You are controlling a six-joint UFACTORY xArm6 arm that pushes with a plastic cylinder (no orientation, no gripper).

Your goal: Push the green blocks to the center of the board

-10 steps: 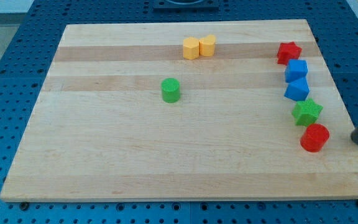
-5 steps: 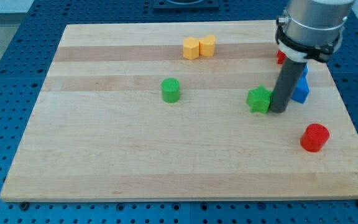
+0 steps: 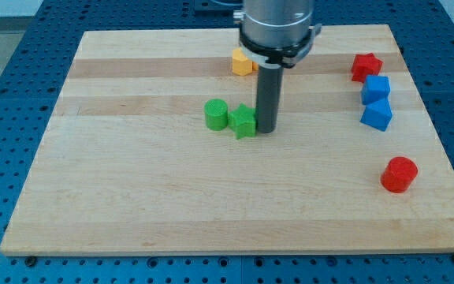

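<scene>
The pale wooden board (image 3: pixel 132 197) is seen with the small green cylinder block (image 3: pixel 217 114) and the small green star-shaped block (image 3: pixel 243 121) touching near its middle, slightly toward the top edge. No gripper is fitted, so nothing is pinched: my tip (image 3: pixel 265 129) is set against the star's right side. Both green blocks are judged light, rigid and easily slid, best pushed squarely at a flat side to avoid spinning.

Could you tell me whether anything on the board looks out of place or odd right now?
Nothing stands out. My tip sits against the green star block, which touches the green cylinder near the board's middle; all blocks sit flat.
</scene>
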